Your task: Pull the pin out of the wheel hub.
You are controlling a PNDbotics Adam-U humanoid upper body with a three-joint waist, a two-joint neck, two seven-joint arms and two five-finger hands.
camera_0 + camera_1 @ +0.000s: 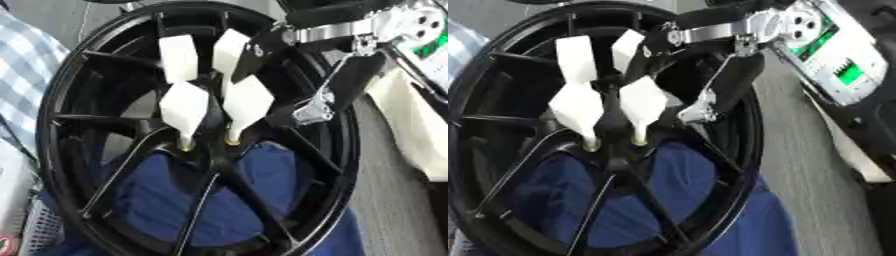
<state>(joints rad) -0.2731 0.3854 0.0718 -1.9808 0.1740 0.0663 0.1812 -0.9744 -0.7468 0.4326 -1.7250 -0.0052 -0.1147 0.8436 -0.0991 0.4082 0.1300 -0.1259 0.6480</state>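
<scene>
I have the wheel hub (206, 150) lying on blue cloth (175, 200), four white pins (184, 107) upright at its centre. My right hand (337, 87) reaches from the upper right just beside them, fingers bent, holding nothing.

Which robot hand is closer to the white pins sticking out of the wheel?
The right hand. It reaches in from the upper right, its fingers hanging beside the white pins at the black wheel hub. The left hand shows in neither view.

wheel hub (210, 150) rim cut off below, right hand (710, 107) fingers visible
</scene>
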